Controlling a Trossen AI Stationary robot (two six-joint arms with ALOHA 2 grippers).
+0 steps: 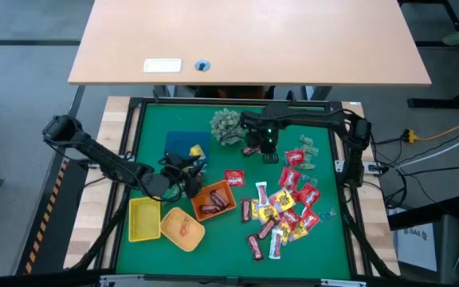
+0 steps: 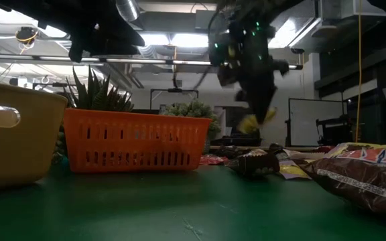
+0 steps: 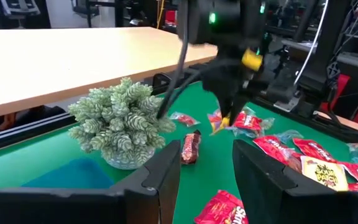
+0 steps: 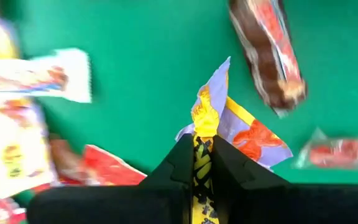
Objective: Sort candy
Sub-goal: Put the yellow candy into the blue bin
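Candy (image 1: pixel 285 209) lies in a loose heap of red, yellow and dark brown packets on the green mat's right half. My right gripper (image 1: pixel 258 147) hangs above the mat beside the spiky plant ball (image 1: pixel 228 126), shut on a yellow-wrapped candy (image 4: pixel 211 118). This candy also shows in the low view (image 2: pixel 250 124), clear of the mat. A dark brown bar (image 3: pixel 190 148) lies on the mat under that gripper. My left gripper (image 3: pixel 207 180) waits open at the mat's left, above the trays, nothing between its fingers. My right gripper pinches the yellow candy's wrapper end (image 4: pixel 202 152) between its two fingers, coming from above and pointing down. The rest of the packet, a pale flap with an orange print (image 4: pixel 253 140), hangs below the fingertips, lifted clear of the mat.
An orange basket (image 1: pixel 213 199) holding dark brown bars, a round orange tray (image 1: pixel 183 229) and a yellow tray (image 1: pixel 143 219) stand at the near left. A blue patch (image 1: pixel 183 140) lies left of the plant ball. A wooden desk (image 1: pixel 245 40) stands beyond the far edge.
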